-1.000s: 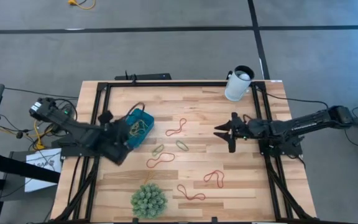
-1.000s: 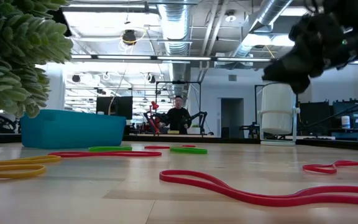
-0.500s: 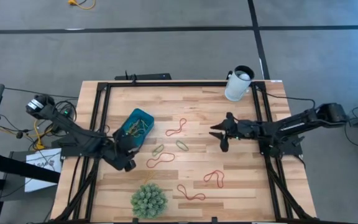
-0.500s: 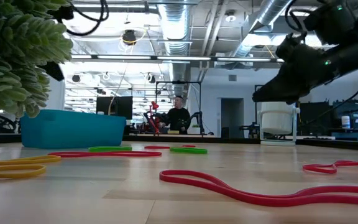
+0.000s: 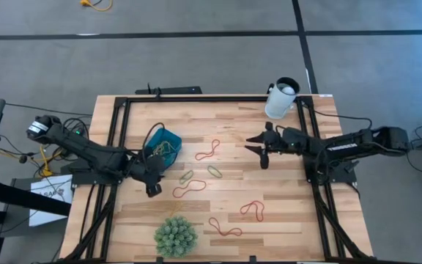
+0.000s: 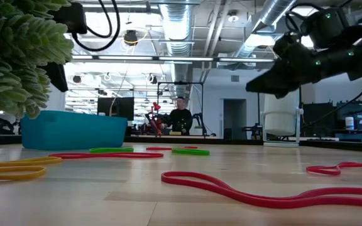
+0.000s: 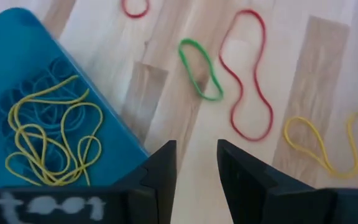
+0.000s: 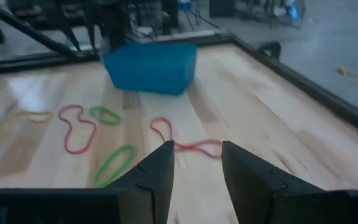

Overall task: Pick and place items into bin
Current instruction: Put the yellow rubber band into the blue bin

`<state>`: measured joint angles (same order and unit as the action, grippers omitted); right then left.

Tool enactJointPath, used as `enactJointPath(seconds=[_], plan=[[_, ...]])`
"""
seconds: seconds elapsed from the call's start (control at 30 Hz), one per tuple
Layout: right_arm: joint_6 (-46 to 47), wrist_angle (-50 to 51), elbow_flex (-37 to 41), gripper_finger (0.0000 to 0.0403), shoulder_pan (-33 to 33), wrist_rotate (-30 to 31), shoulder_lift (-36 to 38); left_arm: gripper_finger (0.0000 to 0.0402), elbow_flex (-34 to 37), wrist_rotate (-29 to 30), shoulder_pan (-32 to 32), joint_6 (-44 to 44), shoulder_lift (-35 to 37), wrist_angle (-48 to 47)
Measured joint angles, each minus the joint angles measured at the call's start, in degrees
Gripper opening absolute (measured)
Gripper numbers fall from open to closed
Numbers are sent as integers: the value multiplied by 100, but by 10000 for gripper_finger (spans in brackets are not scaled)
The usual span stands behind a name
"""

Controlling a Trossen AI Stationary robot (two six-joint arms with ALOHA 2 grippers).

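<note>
The teal bin [image 5: 164, 146] sits left of the table's middle, holding yellow bands [image 7: 50, 144] and blue ones. Loose bands lie flat on the wood: a red one [image 5: 208, 150], two green ones [image 5: 215, 171], a long red one [image 5: 188, 189], and two more red ones [image 5: 253, 210] [image 5: 226, 228] toward the near edge. My left gripper [image 5: 152, 189] is open, above the table just on the near side of the bin; its wrist view shows its fingers [image 7: 196, 167] over bare wood. My right gripper [image 5: 258, 151] is open and in the air right of the middle, pointing left [image 8: 197, 167].
A green spiky ball [image 5: 175, 236] stands at the near edge and fills the low view's left [image 6: 14, 56]. A white cup [image 5: 281, 98] stands at the far right corner. A black frame [image 5: 211, 98] borders the table. A person [image 6: 180, 117] is in the room behind.
My left gripper has drawn back from the bin toward the near edge. My right gripper has moved toward the table's left and a little toward the far edge, staying in the air. No band has moved.
</note>
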<state>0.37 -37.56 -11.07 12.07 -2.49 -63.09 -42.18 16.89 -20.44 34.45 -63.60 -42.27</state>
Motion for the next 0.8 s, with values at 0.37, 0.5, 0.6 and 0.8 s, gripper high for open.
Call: enactJointPath(seconds=[0.37,0.5,0.6,0.8], plan=[[693,-502,0,129,-32,-56,0,105,811,0,-339,-88,379,1064],[1403,-493,0,129,-193,-47,0,105,1970,-257,-583,4,673,2959],[1590,-484,0,129,-380,-47,0,105,2630,-285,-745,-120,850,3617],[1665,-450,0,129,-749,366,0,105,3034,-215,-986,-539,1123,3854]])
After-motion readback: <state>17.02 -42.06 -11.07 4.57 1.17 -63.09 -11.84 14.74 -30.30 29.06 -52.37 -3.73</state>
